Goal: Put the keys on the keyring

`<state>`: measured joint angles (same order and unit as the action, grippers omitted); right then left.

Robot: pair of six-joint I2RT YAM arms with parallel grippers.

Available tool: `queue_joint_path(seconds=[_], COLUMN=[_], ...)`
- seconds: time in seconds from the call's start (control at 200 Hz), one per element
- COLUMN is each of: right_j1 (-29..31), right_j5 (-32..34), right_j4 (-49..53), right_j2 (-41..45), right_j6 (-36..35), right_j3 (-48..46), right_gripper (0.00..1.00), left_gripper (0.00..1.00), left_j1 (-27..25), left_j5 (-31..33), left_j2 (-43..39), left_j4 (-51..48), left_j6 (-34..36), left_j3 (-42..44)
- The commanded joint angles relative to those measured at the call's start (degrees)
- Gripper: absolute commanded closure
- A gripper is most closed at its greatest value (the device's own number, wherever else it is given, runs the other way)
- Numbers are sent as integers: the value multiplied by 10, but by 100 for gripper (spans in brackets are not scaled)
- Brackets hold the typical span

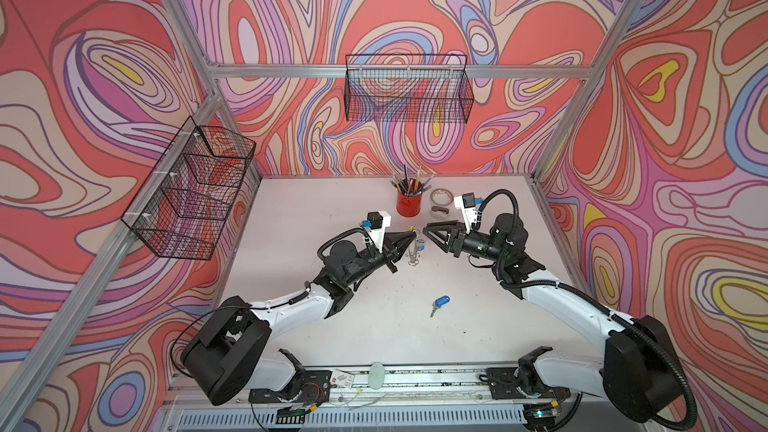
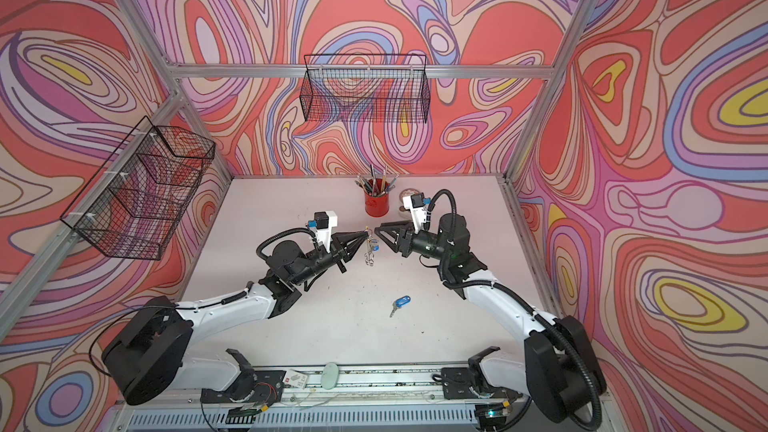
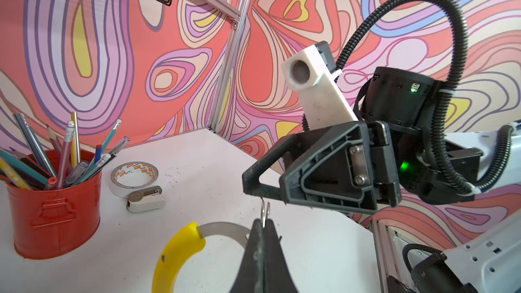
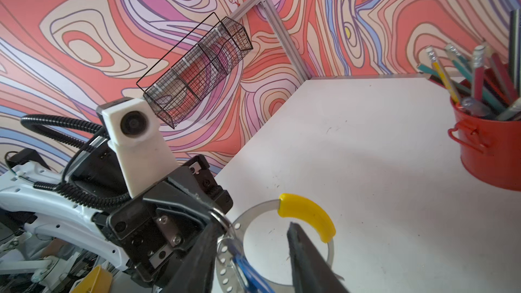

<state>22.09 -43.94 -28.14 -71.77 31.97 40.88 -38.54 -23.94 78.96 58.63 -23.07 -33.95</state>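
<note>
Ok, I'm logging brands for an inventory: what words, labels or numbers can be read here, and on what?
No text is legible.
Tape roll: orange print inside the core, too blurred to read.
Card on the front rail: red mark and grey print, too small.
Red pencil pot: front plate shows no lettering.
Blue key tag: no print visible.

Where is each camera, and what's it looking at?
Top views: up high, looking down at the table and both arms.
Left wrist: on the left arm, looking past the left gripper at the right gripper.
Right wrist: on the right arm, looking past the right gripper at the left.
Shared: wrist views both show keyring and cup.
</note>
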Motion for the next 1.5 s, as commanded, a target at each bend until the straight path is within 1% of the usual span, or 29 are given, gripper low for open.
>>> queue_joint_path(seconds=[0.0, 0.23, 0.566, 0.766, 1.212, 1.307, 1.352, 1.377, 1.497], right_j1=[-2, -1, -1, 0, 7, 10, 12, 12, 14], right_j5=[-41, -52, -54, -52, -56, -61, -64, -65, -70], right_j4=[-61, -72, -80, -88, -103, -106, -106, -107, -117], right_j2=[-2, -22, -40, -46, -58, -61, -62, -63, -62], right_j6=[30, 34, 32, 35, 41, 42, 41, 42, 43], right_j3=[-6, -7, -17, -26, -23, -22, -21, -20, -24], right_gripper=[56, 65, 72, 78, 86, 88, 91, 94, 98], left_gripper=[100, 100, 100, 100, 100, 100, 100, 100, 100], left_j1=[4, 4, 8, 10, 10, 11, 10, 10, 11], left_j5=[-24, -32, -30, -34, -44, -37, -34, -35, -36], left_j2=[10, 25, 31, 37, 44, 45, 47, 48, 54], left_j4=[51, 72, 82, 87, 84, 77, 78, 79, 77], left_j6=[-18, -24, -31, -36, -38, -34, -33, -33, -33], left_j3=[-2, -6, -11, -17, -23, -23, -22, -23, -25])
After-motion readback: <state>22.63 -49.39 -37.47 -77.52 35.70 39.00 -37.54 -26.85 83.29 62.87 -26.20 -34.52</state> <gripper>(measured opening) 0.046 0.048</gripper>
